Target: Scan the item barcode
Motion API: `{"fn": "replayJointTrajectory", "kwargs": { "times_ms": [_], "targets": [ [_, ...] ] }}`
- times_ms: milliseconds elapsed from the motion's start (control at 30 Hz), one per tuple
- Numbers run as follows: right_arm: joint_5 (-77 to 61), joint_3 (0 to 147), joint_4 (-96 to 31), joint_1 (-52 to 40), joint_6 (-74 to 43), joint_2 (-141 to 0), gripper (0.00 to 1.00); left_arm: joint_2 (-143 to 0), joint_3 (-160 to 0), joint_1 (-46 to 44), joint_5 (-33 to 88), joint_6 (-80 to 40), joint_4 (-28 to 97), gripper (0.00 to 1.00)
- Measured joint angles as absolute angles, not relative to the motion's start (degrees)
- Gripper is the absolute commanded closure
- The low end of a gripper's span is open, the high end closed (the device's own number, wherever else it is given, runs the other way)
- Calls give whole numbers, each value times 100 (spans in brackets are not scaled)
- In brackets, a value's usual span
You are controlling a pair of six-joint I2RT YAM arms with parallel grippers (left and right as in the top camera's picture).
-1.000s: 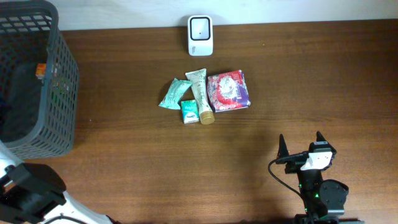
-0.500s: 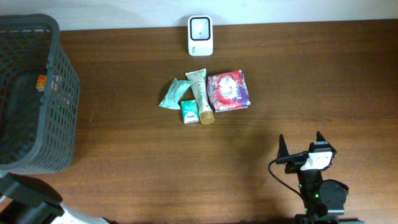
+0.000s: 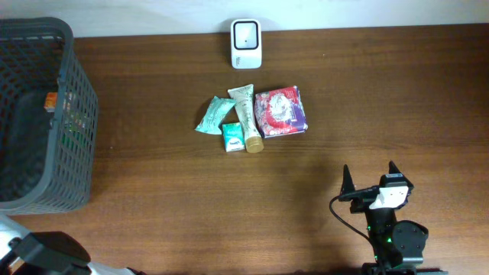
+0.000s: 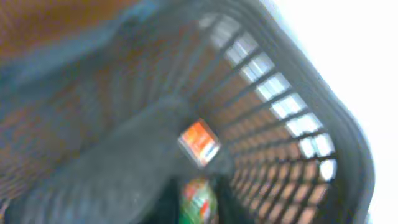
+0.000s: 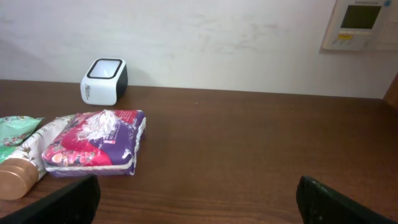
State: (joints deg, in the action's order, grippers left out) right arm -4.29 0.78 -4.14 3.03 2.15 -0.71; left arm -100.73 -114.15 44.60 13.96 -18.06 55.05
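A white barcode scanner [image 3: 246, 43] stands at the table's far edge. In front of it lie the items: a teal packet [image 3: 214, 114], a cream tube [image 3: 246, 116], a small green box [image 3: 233, 137] and a red-and-purple pack [image 3: 280, 111]. My right gripper [image 3: 369, 172] rests open near the front right, well short of the pack [image 5: 93, 142], with nothing between its fingers. My left arm [image 3: 38, 256] shows only at the near left corner. The left wrist view is blurred: my left gripper [image 4: 196, 214] points into the basket, with a green packet [image 4: 198, 199] showing between two dark shapes.
A dark grey mesh basket [image 3: 84, 99] stands at the left edge of the table. Inside it lies an orange-labelled item [image 4: 199, 142], also visible through the mesh as the orange item [image 3: 50, 101]. A white wall runs behind the table.
My left arm has drawn back from the basket toward the near left corner, and the basket now shows more fully. The right arm and the items on the table have not moved.
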Motion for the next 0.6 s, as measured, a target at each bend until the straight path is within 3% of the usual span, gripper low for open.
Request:
{"fn": "replayJointTrajectory", "kwargs": {
  "times_ms": [67,100,267,400,600],
  "targets": [
    [-429,78,-412,303,213,-69,1,-10073,-11417,4211,1494,-1627,5081,30],
    [-429,78,-412,303,213,-69,1,-10090,-11419,4069,1544,-1507,4965,0],
    [-429,78,-412,303,215,-69,1,-10698,-11421,3680,1610,-445,4517,0],
    [-432,78,-412,303,215,-69,1,-11583,-11419,3592,1345,263,4473,21],
    [-429,78,-410,303,215,-69,1,-12405,-11419,3601,1186,456,4429,29]
  ]
}}
